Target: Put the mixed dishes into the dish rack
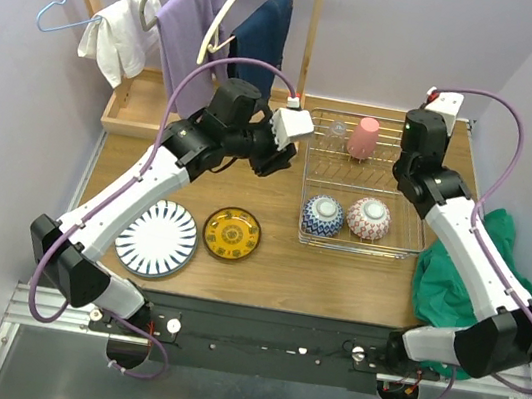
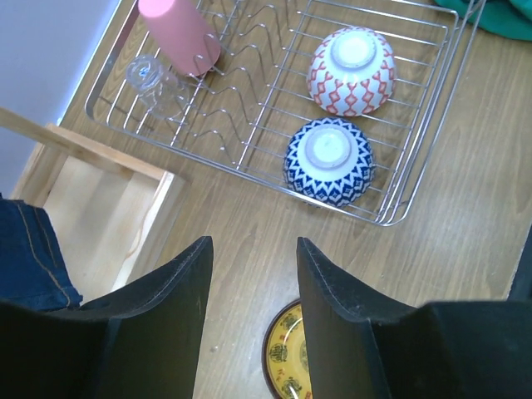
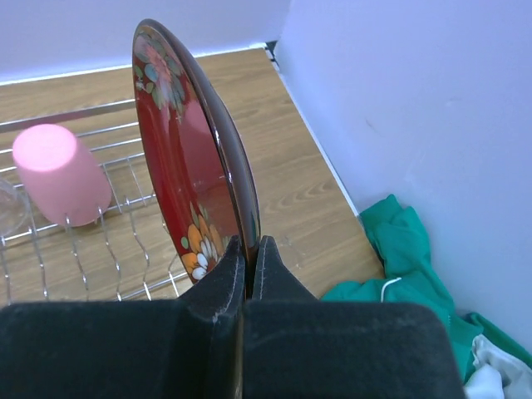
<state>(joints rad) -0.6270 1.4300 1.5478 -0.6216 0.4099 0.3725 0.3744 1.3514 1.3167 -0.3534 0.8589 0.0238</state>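
While clamped shut on the rim of red floral plate, lower right end effector straight into a dish rack slot beside pink cup; keep half-open, empty left end effector clear.

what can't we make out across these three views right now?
- Right wrist view: lower rim of the red floral plate sits behind the right gripper; which dish rack slot is under it cannot be told.
- Top view: that plate and gripper are hidden under the right wrist.
- Left wrist view: yellow plate cut off by the bottom edge and the left gripper.
- Clear glass: transparent, orientation unclear.
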